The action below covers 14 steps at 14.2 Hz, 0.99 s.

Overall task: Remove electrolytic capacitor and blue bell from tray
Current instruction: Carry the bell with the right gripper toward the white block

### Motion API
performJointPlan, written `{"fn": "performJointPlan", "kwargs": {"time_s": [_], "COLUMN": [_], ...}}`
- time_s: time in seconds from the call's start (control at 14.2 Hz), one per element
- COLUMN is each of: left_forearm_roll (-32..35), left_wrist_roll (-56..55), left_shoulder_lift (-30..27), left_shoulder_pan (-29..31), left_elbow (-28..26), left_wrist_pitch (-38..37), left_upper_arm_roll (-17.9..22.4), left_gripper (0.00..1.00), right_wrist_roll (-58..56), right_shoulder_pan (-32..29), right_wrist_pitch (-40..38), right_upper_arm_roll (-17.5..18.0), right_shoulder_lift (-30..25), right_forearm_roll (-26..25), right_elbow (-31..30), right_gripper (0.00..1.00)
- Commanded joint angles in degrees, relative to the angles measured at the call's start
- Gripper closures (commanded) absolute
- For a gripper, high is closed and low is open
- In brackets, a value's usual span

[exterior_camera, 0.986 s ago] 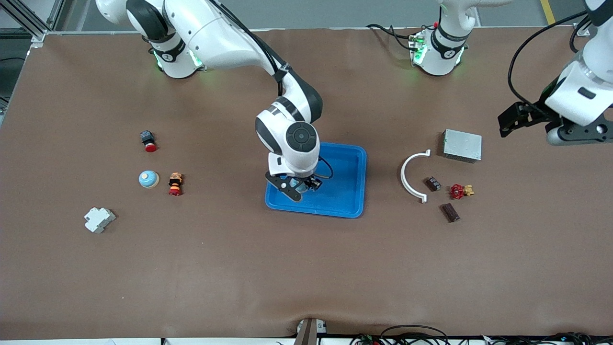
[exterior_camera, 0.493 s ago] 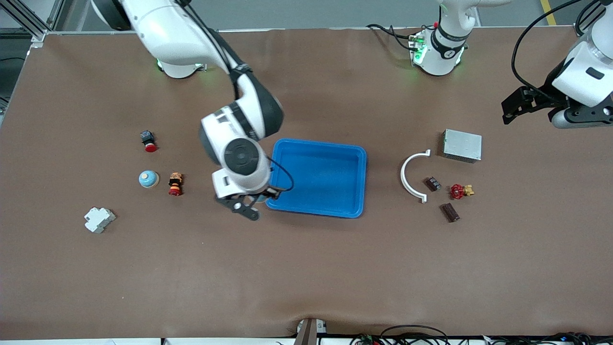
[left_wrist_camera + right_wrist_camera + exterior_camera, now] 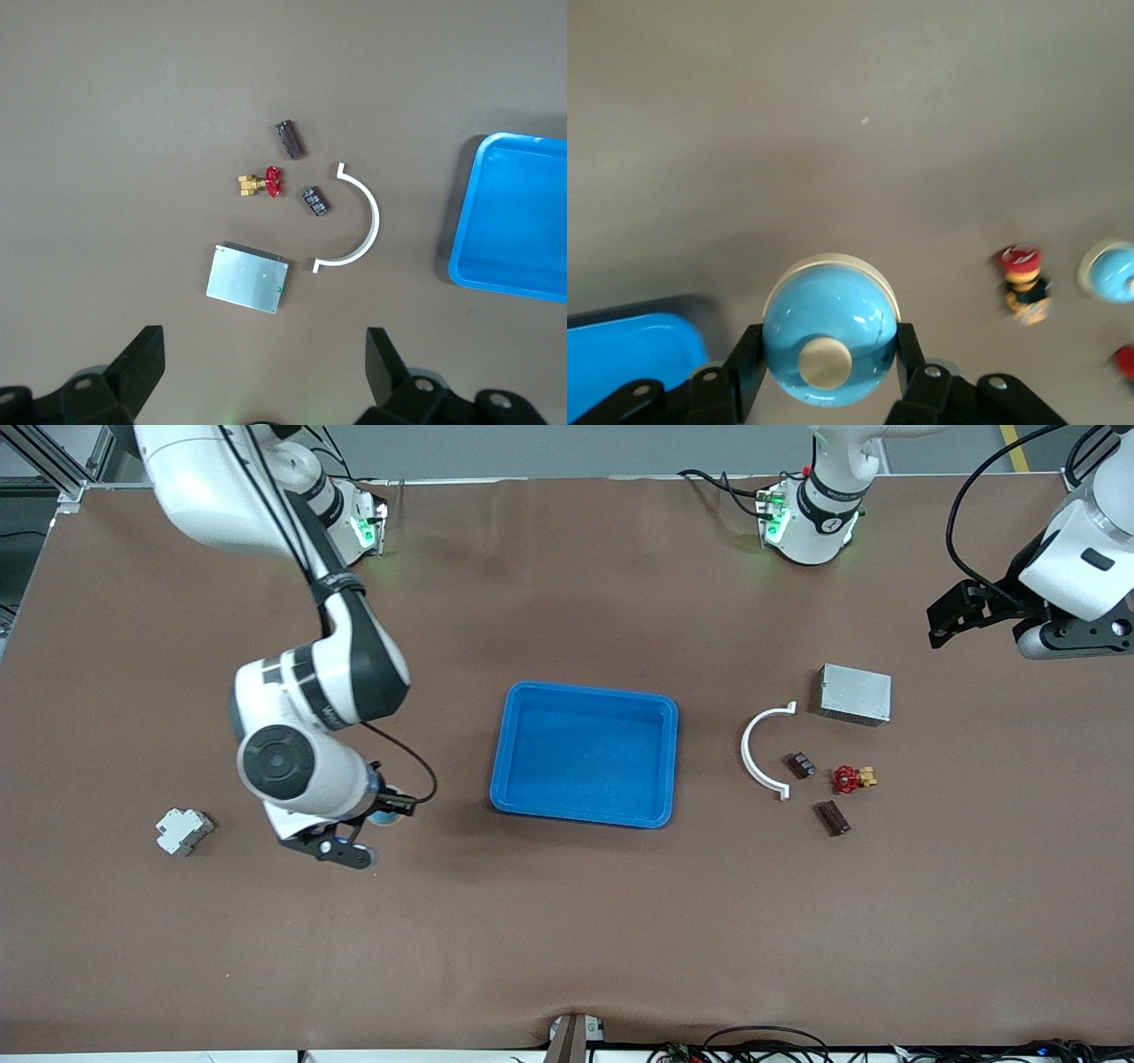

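Observation:
My right gripper (image 3: 383, 813) is shut on a light-blue dome bell (image 3: 828, 328) with a cream button on top. It holds the bell over bare table beside the blue tray (image 3: 585, 691), toward the right arm's end. A second blue bell (image 3: 1112, 270) lies on the table; the right arm hides it in the front view. A dark brown cylindrical capacitor (image 3: 832, 817) lies toward the left arm's end and also shows in the left wrist view (image 3: 289, 139). My left gripper (image 3: 264, 372) is open and empty, high over the table's left-arm end (image 3: 952, 615).
A white curved strip (image 3: 753, 753), a silver box (image 3: 855, 693), a small dark component (image 3: 802, 764) and a red valve (image 3: 848, 779) lie near the capacitor. A white block (image 3: 183, 831) lies near the right gripper. A red-capped button (image 3: 1025, 283) stands beside the second bell.
My right gripper has carried the bell from over the tray out past its edge, toward the right arm's end. The left gripper has drawn back a little toward its base.

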Motion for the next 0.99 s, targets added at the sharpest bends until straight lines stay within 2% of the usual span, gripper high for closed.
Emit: {"fn": "performJointPlan", "kwargs": {"time_s": [0.0, 0.28, 0.35, 0.49, 0.78, 0.92], "left_forearm_roll": [-1.5, -1.5, -1.7, -3.7, -3.5, -3.2], "left_wrist_roll": [1.4, 2.6, 4.6, 8.4, 5.9, 4.8], "left_shoulder_lift": [-1.2, -3.2, -4.4, -4.6, -4.5, -4.4], "left_shoulder_pan": [0.2, 0.6, 2.4, 5.5, 5.5, 5.7], "left_elbow": [-0.2, -1.7, -3.5, -3.7, -3.3, -3.6], "left_wrist_pitch": [-1.6, -1.3, -0.6, -0.4, -1.1, -1.1], "left_upper_arm_roll": [0.0, 0.5, 0.5, 0.5, -0.2, -2.1], "left_gripper": [0.0, 0.0, 0.0, 0.0, 0.0, 0.0], "right_wrist_roll": [-9.5, -22.2, -24.9, -28.9, -37.4, -40.6], "right_shoulder_pan": [-5.1, -11.3, -12.6, -14.6, -19.2, -21.6], "right_wrist_pitch": [3.1, 14.2, 16.2, 21.2, 29.1, 32.1], "right_upper_arm_roll": [1.0, 0.9, 1.0, 0.9, 0.9, 1.0], "right_shoulder_lift": [-3.4, -6.8, -6.9, -7.3, -7.6, -7.6], "right_forearm_roll": [-0.3, -1.7, -2.1, -2.3, -2.3, -2.3], "right_elbow": [-5.5, -16.4, -18.1, -22.0, -27.8, -30.5], "right_gripper": [1.0, 1.0, 1.0, 1.0, 1.0, 1.0]}}
